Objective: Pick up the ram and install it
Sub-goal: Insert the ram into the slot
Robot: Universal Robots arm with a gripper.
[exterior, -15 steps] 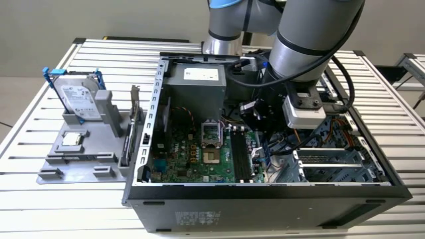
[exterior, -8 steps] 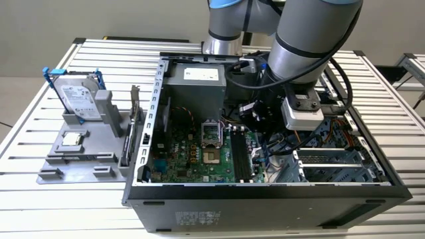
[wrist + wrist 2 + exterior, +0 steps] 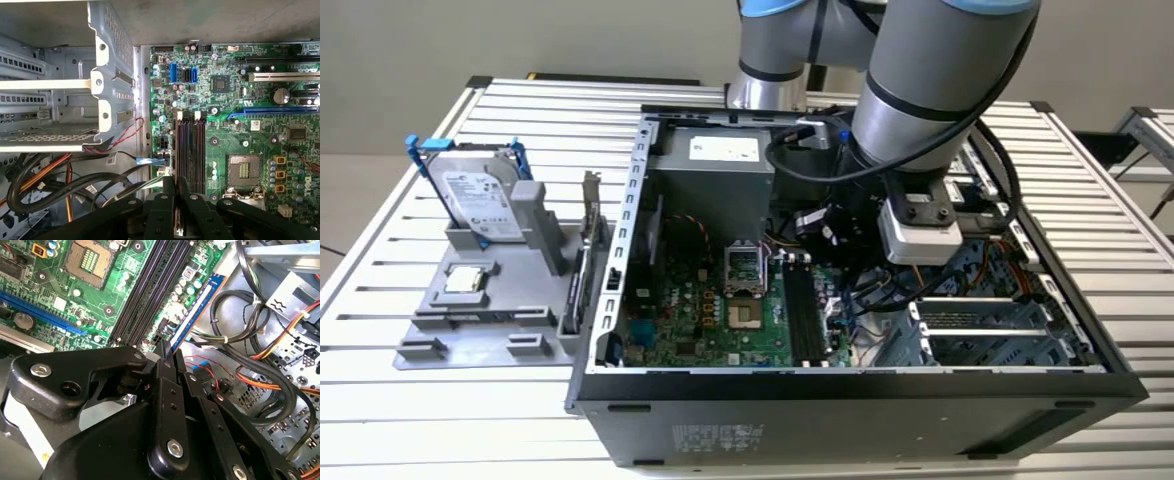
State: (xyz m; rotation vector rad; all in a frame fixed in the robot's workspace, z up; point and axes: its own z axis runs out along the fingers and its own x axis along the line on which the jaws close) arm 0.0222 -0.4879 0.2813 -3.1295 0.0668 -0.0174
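exterior: high, looking down on case (image 3: 854, 410) | both wrist views: close over motherboard (image 3: 127, 265) (image 3: 222, 152)

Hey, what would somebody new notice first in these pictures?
A big grey robot arm reaches down into the open computer case on the slatted table. In the second wrist view its gripper is shut on the ram, a blue-edged stick beside the black memory slots.

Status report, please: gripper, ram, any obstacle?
Status: gripper shut on ram. Holding ram low beside memory slots, not seated. Nearby black cables, on the side away from the slots.
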